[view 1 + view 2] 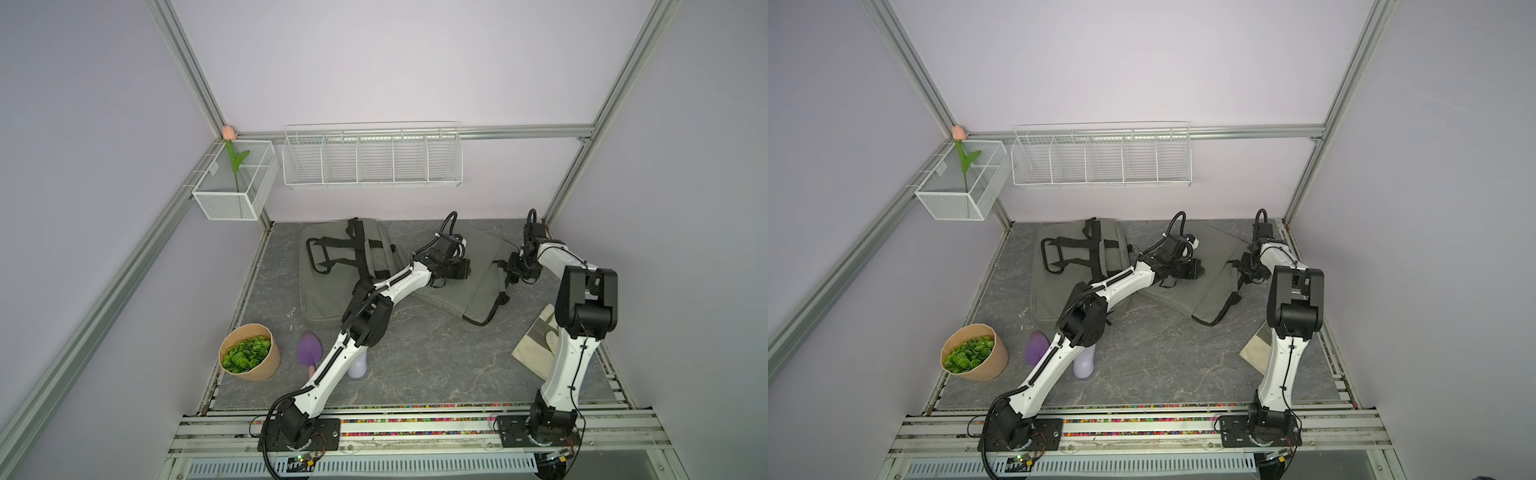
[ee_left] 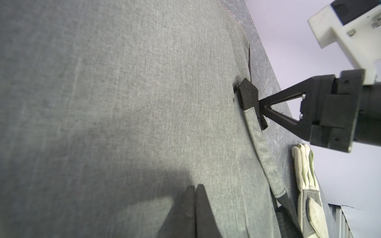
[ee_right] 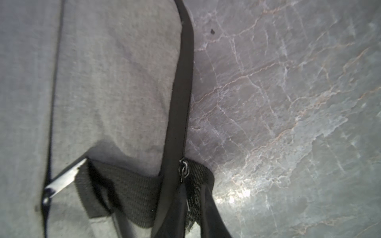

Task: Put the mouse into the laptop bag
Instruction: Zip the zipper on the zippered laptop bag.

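Observation:
The grey laptop bag (image 1: 449,296) (image 1: 1177,297) lies at the back right of the table. My left gripper (image 1: 464,270) (image 2: 194,186) is shut, its tips resting on the bag's fabric (image 2: 123,103). My right gripper (image 1: 512,272) (image 3: 191,191) is at the bag's far edge, beside a black webbing tab (image 2: 248,94). It is partly open at the zipper pull (image 3: 183,168) of the black zipper track (image 3: 181,92). A pale rounded thing (image 1: 358,368) lies partly under my left forearm; I cannot tell whether it is the mouse.
A second grey bag with black handles (image 1: 328,286) lies at the back left. A pot of green leaves (image 1: 249,353) and a purple trowel (image 1: 309,349) sit front left. A work glove (image 1: 538,336) (image 2: 305,171) lies by the right arm. Wire baskets (image 1: 372,158) hang on the wall.

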Action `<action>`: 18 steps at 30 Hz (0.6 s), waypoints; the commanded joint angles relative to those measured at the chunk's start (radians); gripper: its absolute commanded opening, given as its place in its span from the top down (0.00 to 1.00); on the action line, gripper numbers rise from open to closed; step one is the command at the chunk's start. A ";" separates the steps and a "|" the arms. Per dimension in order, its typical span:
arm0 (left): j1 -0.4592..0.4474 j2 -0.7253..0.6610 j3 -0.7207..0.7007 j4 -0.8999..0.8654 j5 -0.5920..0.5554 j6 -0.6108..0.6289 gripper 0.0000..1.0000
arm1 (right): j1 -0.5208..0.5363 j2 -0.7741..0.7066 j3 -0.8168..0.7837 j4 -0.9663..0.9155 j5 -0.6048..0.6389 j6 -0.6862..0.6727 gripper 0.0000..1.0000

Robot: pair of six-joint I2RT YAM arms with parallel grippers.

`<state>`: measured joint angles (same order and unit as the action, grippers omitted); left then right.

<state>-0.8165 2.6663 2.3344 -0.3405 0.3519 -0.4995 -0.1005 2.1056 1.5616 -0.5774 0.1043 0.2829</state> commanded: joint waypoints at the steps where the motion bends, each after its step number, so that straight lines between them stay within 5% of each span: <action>1: -0.006 0.028 -0.047 -0.089 0.016 -0.022 1.00 | 0.001 0.013 -0.018 -0.016 0.000 -0.012 0.84; 18: -0.006 0.034 -0.055 -0.079 0.020 -0.034 1.00 | 0.011 0.048 0.027 -0.028 0.000 -0.014 0.75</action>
<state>-0.8143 2.6633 2.3222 -0.3252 0.3607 -0.5125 -0.0975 2.1311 1.5764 -0.5869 0.1043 0.2794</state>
